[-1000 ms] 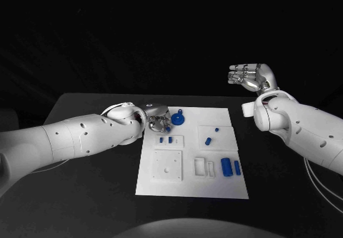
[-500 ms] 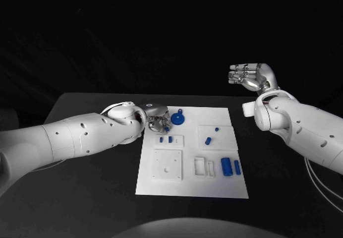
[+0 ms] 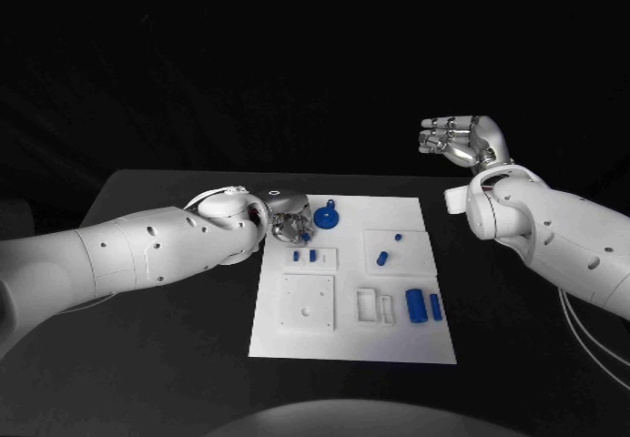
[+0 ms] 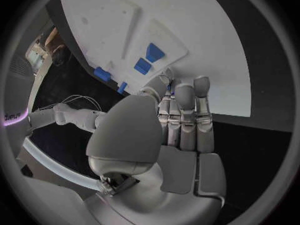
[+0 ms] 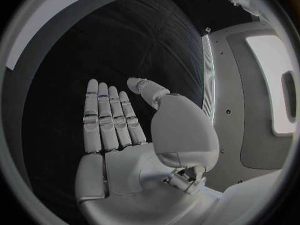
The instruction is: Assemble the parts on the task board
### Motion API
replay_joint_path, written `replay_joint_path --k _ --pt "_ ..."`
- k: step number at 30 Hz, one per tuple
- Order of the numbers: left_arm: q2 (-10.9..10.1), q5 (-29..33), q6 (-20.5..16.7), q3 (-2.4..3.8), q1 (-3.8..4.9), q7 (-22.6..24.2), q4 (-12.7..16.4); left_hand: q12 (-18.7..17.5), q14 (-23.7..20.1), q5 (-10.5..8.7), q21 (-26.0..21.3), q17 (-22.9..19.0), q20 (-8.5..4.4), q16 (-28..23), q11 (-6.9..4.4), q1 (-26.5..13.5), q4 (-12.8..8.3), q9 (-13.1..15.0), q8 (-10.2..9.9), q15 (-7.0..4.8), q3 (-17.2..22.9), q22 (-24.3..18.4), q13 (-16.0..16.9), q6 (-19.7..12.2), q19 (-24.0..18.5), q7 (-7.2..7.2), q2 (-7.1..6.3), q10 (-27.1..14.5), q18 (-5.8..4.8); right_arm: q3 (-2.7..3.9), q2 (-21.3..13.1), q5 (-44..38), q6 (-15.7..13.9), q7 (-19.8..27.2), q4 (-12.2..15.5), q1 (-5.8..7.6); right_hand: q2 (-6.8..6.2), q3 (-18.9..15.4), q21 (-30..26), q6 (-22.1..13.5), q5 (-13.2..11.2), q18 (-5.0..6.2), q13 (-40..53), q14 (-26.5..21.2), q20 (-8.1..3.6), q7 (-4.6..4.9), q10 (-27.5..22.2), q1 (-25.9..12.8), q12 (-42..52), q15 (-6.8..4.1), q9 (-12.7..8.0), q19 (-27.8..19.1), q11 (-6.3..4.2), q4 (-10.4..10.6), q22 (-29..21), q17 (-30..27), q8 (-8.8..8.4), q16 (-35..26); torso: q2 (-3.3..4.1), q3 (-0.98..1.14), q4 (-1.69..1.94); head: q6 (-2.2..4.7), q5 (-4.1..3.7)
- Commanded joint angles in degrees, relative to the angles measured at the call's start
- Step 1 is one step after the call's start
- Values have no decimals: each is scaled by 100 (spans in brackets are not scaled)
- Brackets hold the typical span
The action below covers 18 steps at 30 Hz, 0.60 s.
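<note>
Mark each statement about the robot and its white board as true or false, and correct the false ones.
1. The right hand is raised clear of the table. True.
2. The right hand holds a blue part. False: its palm is bare and its fingers are straight.
3. The left hand is at the far left part of the white board. True.
4. The round blue part lies off the board. False: it lies on it.

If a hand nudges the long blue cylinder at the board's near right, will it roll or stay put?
The blue cylinder lies on its side on the task board, so a sideways nudge would probably roll it. It seems to sit in a shallow recess beside a smaller blue piece, which may check that. It looks rigid and probably light.
</note>
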Motion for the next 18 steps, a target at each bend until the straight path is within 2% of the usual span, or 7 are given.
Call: replay_joint_path --k 1,18 --pt "22 -33 160 -16 -19 -3 21 3 -26 -9 32 4 -17 21 -5 -7 4 3 35 -2 -26 101 4 33 -33 20 71 14 0 3 5 -10 66 52 6 -2 56 -23 -22 -9 20 -28 -8 -9 -25 -7 -5 17 -29 20 7 -30 27 -7 -2 -7 12 -30 0 4 -1 -2 4" --pt "78 2 222 -16 -19 -8 -13 3 -22 -10 30 0 -18 20 -6 -8 7 4 35 -3 -29 99 4 32 -30 20 77 12 0 3 -3 -10 90 51 3 -2 56 -23 -22 -9 20 -28 -8 -9 -25 -7 -5 17 -29 20 7 -30 27 -7 -2 -7 12 -30 2 8 -8 -9 5"
